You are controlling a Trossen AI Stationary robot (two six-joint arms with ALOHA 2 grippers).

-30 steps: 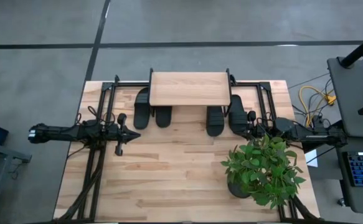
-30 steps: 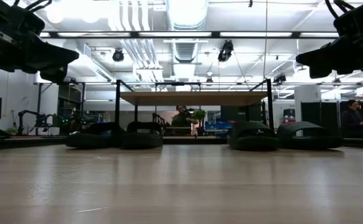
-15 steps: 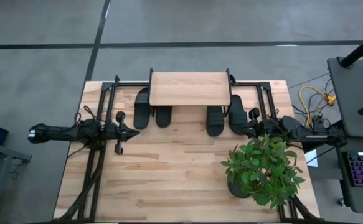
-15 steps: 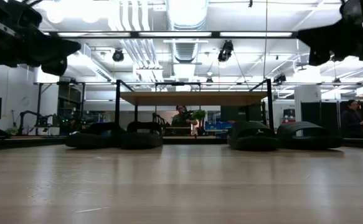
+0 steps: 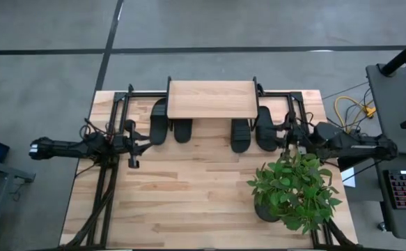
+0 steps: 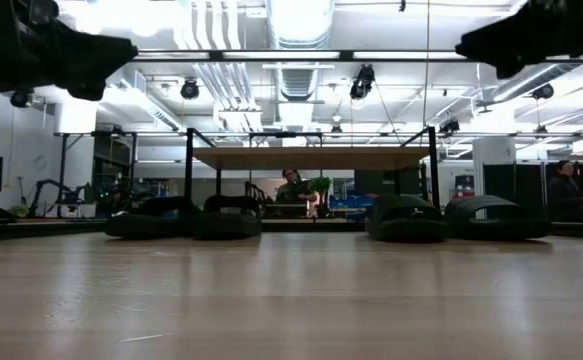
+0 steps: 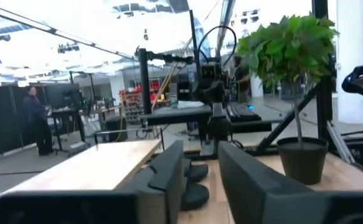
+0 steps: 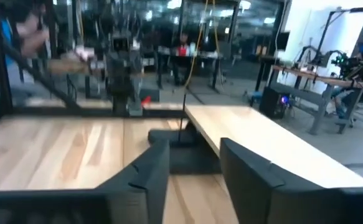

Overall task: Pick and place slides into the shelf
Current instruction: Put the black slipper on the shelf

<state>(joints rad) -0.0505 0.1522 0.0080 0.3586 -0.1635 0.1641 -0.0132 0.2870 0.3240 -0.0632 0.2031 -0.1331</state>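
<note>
Pale wood planks made up the surface (image 5: 189, 202), seen from above with a dark arm at each side. At the 12 o'clock edge stood the shelf (image 5: 212, 99), a light wood board on a thin black frame. Four black slides lay on the surface beneath and beside it, their ends poking out toward 6 o'clock. The two left slides (image 5: 168, 127) sat side by side at the shelf's 7 o'clock corner. The two right slides (image 5: 253, 132) sat likewise at its 5 o'clock corner. In the level view all four rested flat under the raised board, in two pairs with a gap between.

A potted green plant (image 5: 293, 189) stood at 4 o'clock on the surface.

The left tool (image 5: 134, 143) hung above the surface at 9 o'clock, just beside the left slides, touching nothing. Its wrist view showed the fingers (image 7: 169, 171) apart, holding nothing. The right tool (image 5: 287, 133) hung at 3 o'clock, just beside the right slides. Its fingers (image 8: 151, 168) also stood apart and empty.
</note>
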